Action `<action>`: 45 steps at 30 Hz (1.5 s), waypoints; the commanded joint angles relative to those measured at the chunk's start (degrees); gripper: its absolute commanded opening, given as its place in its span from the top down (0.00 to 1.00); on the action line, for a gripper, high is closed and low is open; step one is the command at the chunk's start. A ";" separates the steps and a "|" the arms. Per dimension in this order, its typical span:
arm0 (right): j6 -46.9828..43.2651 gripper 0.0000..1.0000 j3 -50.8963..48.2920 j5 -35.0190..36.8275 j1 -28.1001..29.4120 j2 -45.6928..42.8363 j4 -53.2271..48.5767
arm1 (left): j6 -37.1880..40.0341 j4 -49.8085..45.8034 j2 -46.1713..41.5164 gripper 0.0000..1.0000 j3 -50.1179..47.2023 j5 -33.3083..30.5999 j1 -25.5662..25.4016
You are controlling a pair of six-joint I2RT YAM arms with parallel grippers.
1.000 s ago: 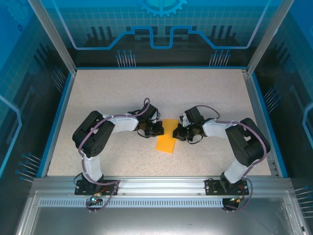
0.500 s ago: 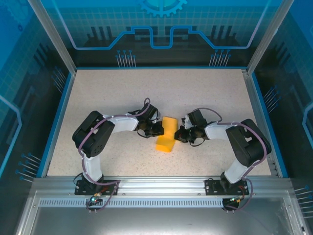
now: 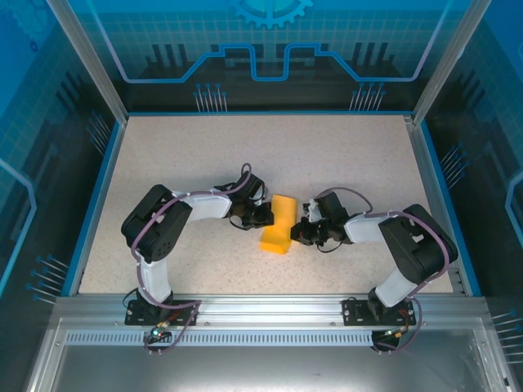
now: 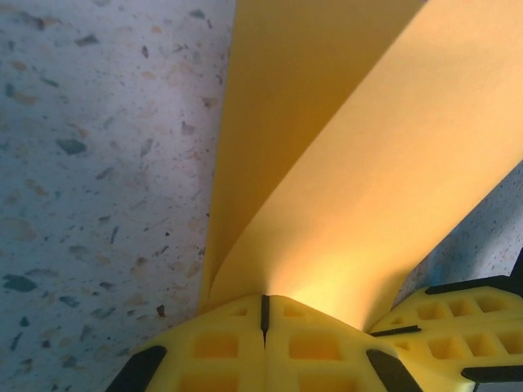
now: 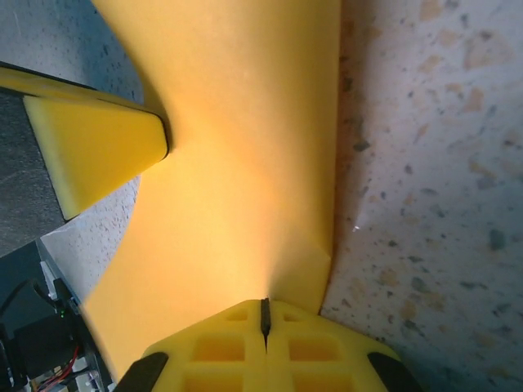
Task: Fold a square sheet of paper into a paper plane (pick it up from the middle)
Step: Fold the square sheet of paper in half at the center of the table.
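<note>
The square sheet of paper (image 3: 278, 224), plain orange-yellow, is doubled over into a loose arch at the table's middle. My left gripper (image 3: 266, 217) is shut on its left edge. My right gripper (image 3: 301, 231) is shut on its right edge. In the left wrist view the paper (image 4: 351, 163) rises from the closed left gripper (image 4: 264, 299) in two curved layers, and the right gripper's yellow fingers (image 4: 458, 314) sit close at the lower right. In the right wrist view the paper (image 5: 245, 122) spreads from the closed right gripper (image 5: 264, 304), with a left fingertip (image 5: 90, 147) against it. The paper plane is out of view.
The speckled tabletop (image 3: 270, 155) is framed by a blue rim (image 3: 94, 204) and clear enclosure walls. Both arms bend inward from their bases (image 3: 159, 310) at the near edge, their elbows out toward the sides.
The right gripper has moved nearer. The sheet has gone from nearly flat to a narrower, doubled-over arch. The left arm has barely moved.
</note>
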 commanded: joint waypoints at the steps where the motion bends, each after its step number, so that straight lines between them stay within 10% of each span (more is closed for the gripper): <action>1: 0.81 1.00 -2.22 0.85 0.65 1.62 0.60 | 1.49 -5.29 2.84 1.00 -0.53 -4.19 -0.53; 45: 6.53 0.96 -5.54 3.03 8.47 -7.43 1.86 | 1.13 -5.65 2.14 1.00 -0.86 -4.17 -0.67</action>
